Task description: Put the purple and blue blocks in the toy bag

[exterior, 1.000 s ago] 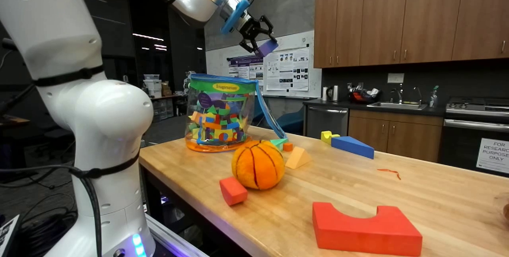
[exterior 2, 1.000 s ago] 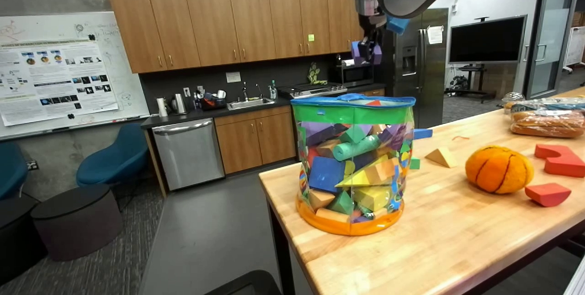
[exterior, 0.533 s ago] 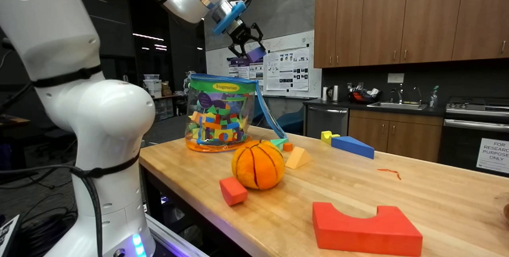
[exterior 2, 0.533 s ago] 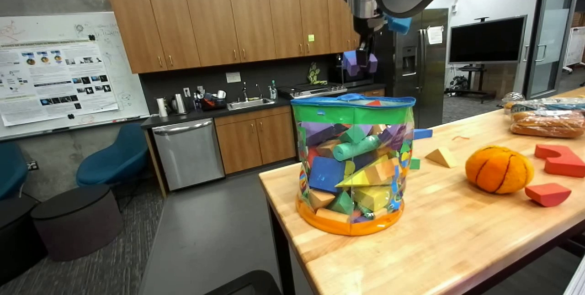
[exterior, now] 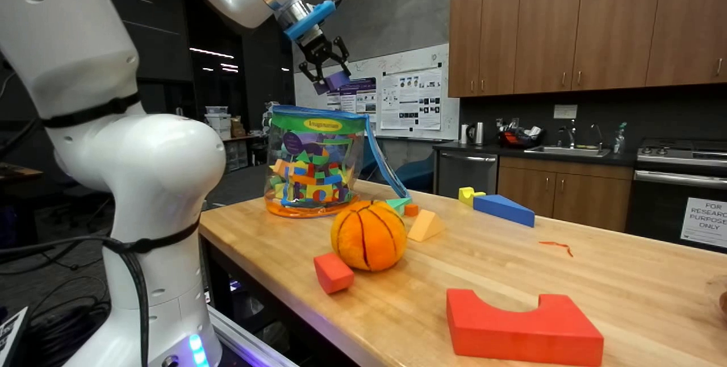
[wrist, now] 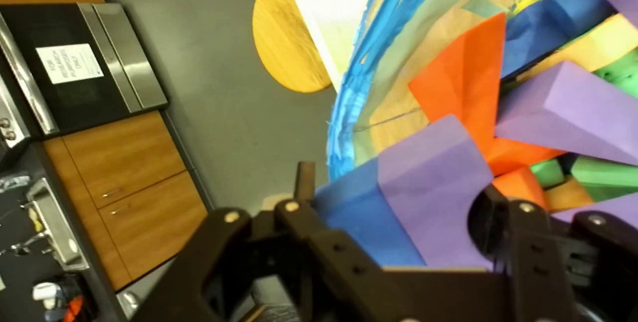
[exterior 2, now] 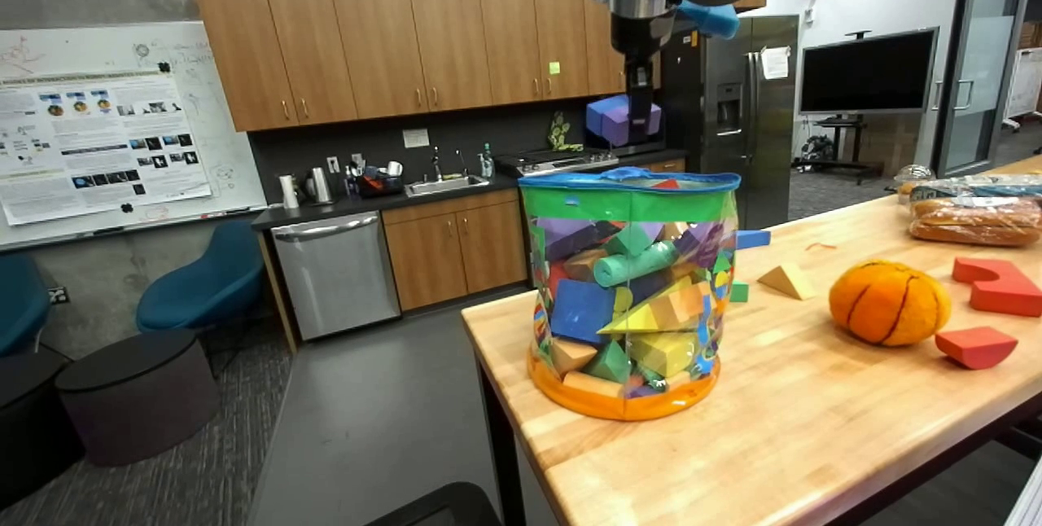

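Clearly, in both exterior views alone, can spot the black-seamed orange ball, with the see-through plastic toy bag at six o'clock from the black mechanical pincer. In the wrist view, gripping the angular blue block toward nine and angular purple block toward three.

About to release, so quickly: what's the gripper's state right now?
Gripper: partly open, holding the purple block and the blue block side by side.
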Available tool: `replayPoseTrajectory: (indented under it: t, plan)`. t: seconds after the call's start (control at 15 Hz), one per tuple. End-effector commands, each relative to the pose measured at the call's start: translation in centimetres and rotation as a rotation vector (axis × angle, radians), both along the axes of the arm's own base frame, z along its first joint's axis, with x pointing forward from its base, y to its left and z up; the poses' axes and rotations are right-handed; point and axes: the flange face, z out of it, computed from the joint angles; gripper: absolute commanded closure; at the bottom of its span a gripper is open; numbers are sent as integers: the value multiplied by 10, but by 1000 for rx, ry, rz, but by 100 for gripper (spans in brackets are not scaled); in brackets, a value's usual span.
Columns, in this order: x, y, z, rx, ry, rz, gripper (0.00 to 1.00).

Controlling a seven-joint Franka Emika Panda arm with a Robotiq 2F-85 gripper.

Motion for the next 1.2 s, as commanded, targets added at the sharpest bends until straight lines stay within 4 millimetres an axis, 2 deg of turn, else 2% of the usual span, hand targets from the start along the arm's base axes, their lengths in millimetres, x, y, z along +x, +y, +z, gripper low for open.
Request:
replayPoseTrajectory:
  t: [0.0,0.27,0.47,0.53,0.6,0.67,0.73,1.0,1.13]
  plan:
    - [-3,23,-6,-75,109,122,57]
    - [1,43,-21,-134,190,230,57]
    - [9,47,-30,-148,225,277,57]
    - [11,46,-31,-148,230,284,38]
    - [14,43,-31,-149,228,282,8]
    - [17,39,-30,-150,223,275,8]
    - [10,43,-37,-153,214,262,31]
    - [14,40,-35,-150,215,258,8]
    - [15,40,-35,-150,214,259,8]
